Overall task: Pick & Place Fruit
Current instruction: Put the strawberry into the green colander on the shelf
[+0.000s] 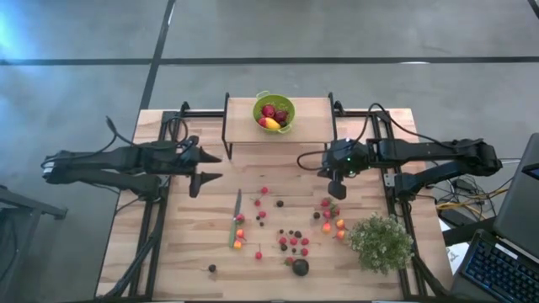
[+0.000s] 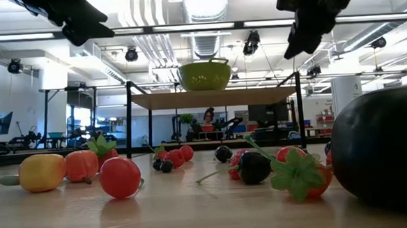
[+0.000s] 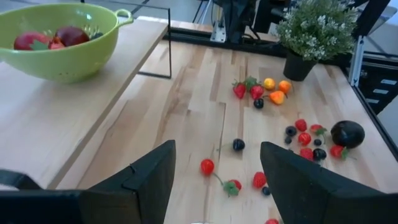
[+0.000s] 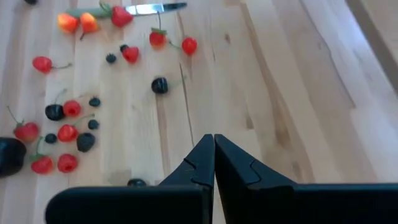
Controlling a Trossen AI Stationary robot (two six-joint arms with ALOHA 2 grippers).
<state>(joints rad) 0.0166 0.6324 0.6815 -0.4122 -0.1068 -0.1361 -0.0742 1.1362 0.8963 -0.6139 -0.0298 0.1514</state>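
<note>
Overhead, right hand [image 1: 335, 195] hangs closed (empty) above scattered fruit [image 1: 293, 241].

Two matte-black jointed arms, the left arm [image 1: 118, 162] and the right arm [image 1: 421, 156], carry black cables along their links; a small green light glows near the right wrist, and the jaws are dark angular wedges.

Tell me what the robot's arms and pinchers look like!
Both arms are dark, nearly black, built from chunky jointed segments. The left gripper ends in two pointed fingers shaped like thick wedges. The right gripper has the same black fingers with little notched steps along their inner edges. A small green light glows on the right arm, and black cables loop beside it.
</note>
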